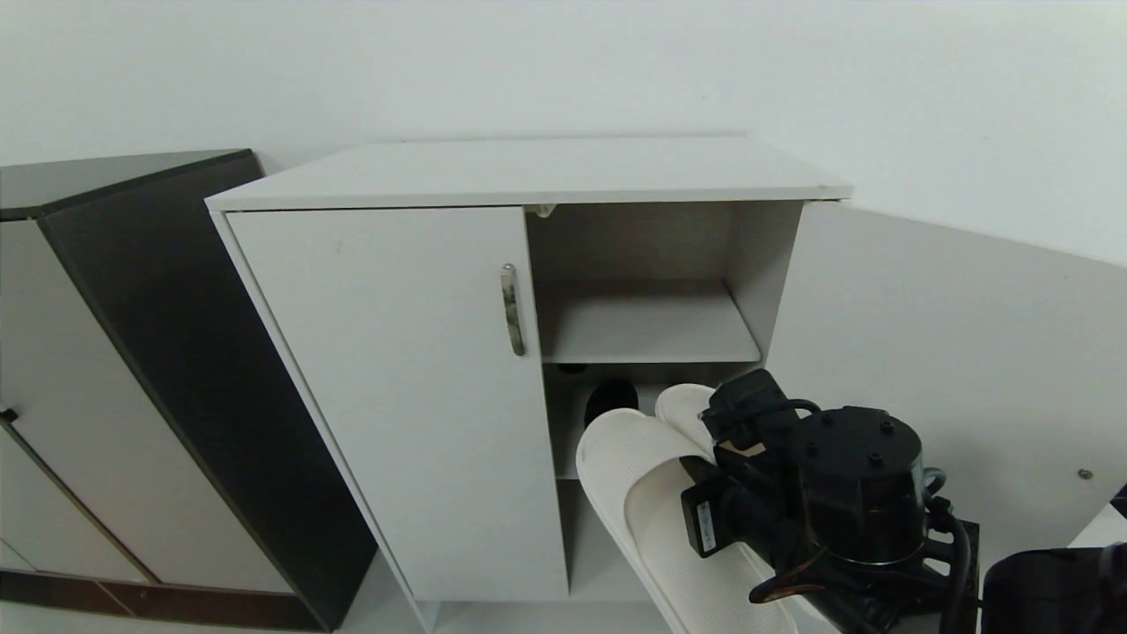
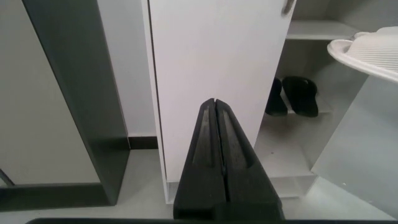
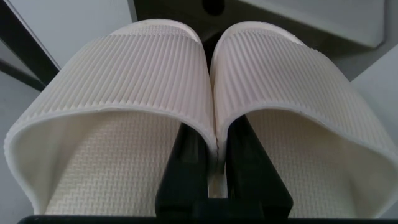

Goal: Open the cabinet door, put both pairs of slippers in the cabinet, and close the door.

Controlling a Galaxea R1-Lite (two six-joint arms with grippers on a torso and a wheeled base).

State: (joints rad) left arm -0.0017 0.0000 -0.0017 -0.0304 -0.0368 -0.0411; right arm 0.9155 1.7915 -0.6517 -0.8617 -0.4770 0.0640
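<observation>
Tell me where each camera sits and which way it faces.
Head: high, looking down at the cabinet; the right arm carrying the white slippers shows.
Left wrist: low, facing the closed door; the shut left gripper shows.
Right wrist: looks along the right gripper, clamped on the white slippers.
Shared: head and left wrist both see the black slippers inside the cabinet.

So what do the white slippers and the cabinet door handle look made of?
White slippers: soft, matte fabric or foam, judging by the ribbed straps and embossed insoles. Door handle: likely polished metal, given its silvery shine, though plated plastic is possible.
</observation>
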